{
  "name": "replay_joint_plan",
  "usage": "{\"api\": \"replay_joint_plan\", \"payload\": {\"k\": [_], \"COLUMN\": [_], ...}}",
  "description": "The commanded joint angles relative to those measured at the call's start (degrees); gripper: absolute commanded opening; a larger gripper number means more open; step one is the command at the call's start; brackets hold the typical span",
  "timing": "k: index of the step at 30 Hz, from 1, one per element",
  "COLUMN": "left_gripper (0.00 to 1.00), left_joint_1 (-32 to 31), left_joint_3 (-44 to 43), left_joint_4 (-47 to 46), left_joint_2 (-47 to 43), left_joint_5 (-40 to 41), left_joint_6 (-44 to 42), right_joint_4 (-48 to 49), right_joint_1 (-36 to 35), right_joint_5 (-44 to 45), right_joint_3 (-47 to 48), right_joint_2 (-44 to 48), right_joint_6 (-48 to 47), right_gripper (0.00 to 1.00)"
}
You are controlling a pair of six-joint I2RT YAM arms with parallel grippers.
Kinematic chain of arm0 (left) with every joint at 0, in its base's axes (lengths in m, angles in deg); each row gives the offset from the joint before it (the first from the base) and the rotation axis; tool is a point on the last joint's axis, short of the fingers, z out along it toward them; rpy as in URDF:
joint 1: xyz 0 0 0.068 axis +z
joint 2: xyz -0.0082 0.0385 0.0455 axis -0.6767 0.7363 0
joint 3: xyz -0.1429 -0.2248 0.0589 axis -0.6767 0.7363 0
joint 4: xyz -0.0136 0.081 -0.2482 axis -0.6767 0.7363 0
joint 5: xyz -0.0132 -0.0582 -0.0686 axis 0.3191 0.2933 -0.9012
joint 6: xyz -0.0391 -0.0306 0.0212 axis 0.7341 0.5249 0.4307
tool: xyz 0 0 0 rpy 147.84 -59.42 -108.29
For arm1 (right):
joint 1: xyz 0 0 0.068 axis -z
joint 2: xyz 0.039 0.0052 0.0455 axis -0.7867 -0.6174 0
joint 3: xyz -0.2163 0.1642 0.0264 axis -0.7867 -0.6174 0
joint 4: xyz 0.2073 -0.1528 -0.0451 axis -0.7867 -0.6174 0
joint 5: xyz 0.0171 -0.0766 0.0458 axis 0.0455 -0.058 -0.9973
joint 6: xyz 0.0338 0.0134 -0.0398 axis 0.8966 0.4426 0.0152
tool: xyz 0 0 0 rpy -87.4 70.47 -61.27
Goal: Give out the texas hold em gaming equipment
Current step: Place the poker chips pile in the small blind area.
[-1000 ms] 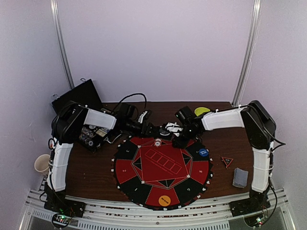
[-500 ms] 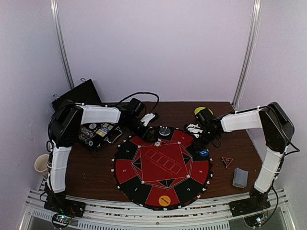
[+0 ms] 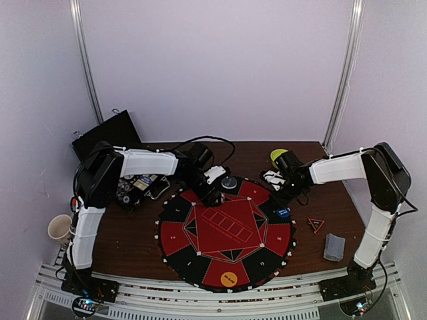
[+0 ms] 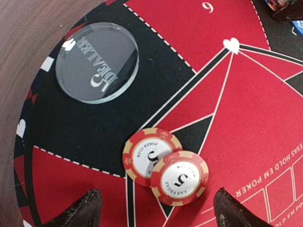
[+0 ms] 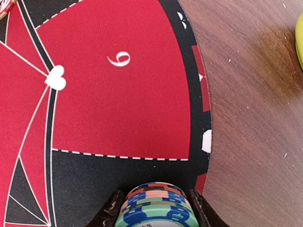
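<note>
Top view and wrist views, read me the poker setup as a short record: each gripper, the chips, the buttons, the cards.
left gripper: open, straddling two red 5 chips lying overlapped on the mat
right gripper: shut on a mixed-colour chip stack, at the mat's edge by segment 6
dealer disc: clear, on a black segment
buttons: blue disc and orange disc on the mat
cards: grey deck on the table, right of the mat

Left gripper [image 4: 158, 212] spread wide; right gripper [image 5: 157, 210] clamped round chip stack [image 5: 156, 197].
</note>
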Motion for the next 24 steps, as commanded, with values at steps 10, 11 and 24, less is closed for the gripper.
{"api": "replay_joint_plan", "payload": {"k": [10,11,24], "left_gripper": [0.74,0.73,0.57], "left_joint_1": [-1.4,-1.41,-1.49], "left_joint_3": [-8.07,-8.26,-9.23], "left_joint_4": [2.46,2.83,1.77], "left_joint_2": [6.29,6.47,8.6], "left_joint_5": [2.63,2.39,-3.8], "left_joint_6": [-2.02,-2.21,-1.11], "right_joint_4": [-4.62,-4.81,-5.85], "right_joint_1": [0.59,0.59,0.59], "right_joint_5": [2.04,1.88,-0.09], "right_joint_3": [0.57,0.77,3.0], "right_joint_2": [0.98,1.21,5.11], "right_joint_6": [2.12,2.14,2.3], "right_gripper": [0.68,0.68,0.69]}}
